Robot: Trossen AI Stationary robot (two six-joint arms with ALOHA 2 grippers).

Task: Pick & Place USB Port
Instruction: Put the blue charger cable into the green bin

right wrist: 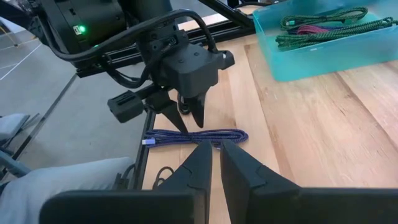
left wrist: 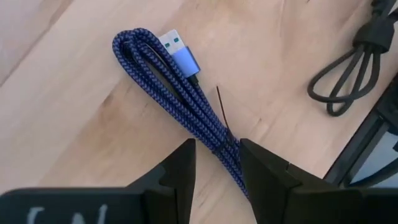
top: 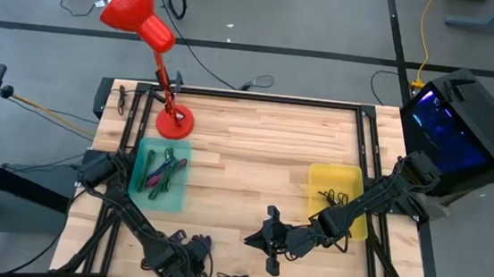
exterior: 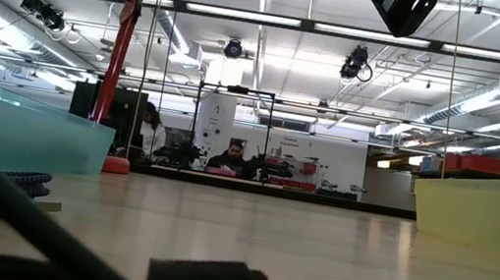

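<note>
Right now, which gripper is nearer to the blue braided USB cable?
The left. The left gripper hangs directly above the blue braided USB cable, open fingers straddling the bundle. The right gripper is off to the cable's side, toward the yellow bin.

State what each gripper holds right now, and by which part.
Nothing is held. The left gripper is open, its fingers straddling the blue braided USB cable on the table near its bundled middle, not yet closed. The right gripper hangs empty.
</note>
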